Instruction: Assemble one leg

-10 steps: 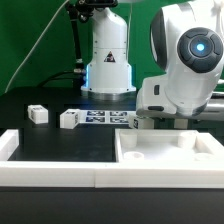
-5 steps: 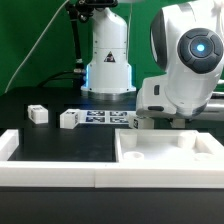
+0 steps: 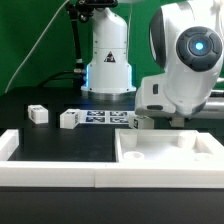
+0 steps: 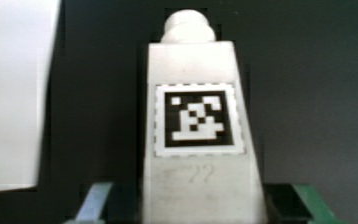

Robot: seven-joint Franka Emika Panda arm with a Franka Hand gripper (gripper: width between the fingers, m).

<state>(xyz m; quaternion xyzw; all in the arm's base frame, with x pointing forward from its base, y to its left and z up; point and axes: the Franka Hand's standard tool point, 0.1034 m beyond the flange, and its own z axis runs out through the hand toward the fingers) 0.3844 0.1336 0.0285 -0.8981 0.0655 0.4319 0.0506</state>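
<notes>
In the wrist view a white rectangular leg with a black-and-white tag on its face and a rounded peg at its far end is raised just above the dark table. It fills the middle of the picture. My gripper holds its near end. One fingertip stands on each side, closed on the leg. In the exterior view the gripper is low over the table behind the tray-like part, mostly hidden by the arm.
Two more small white tagged posts stand on the exterior view's left. The marker board lies by the robot base. The large white tray-like part sits in front, with a white wall along the front edge.
The arm's upper housing has shifted very slightly. The posts and the tray-like part have not moved.
</notes>
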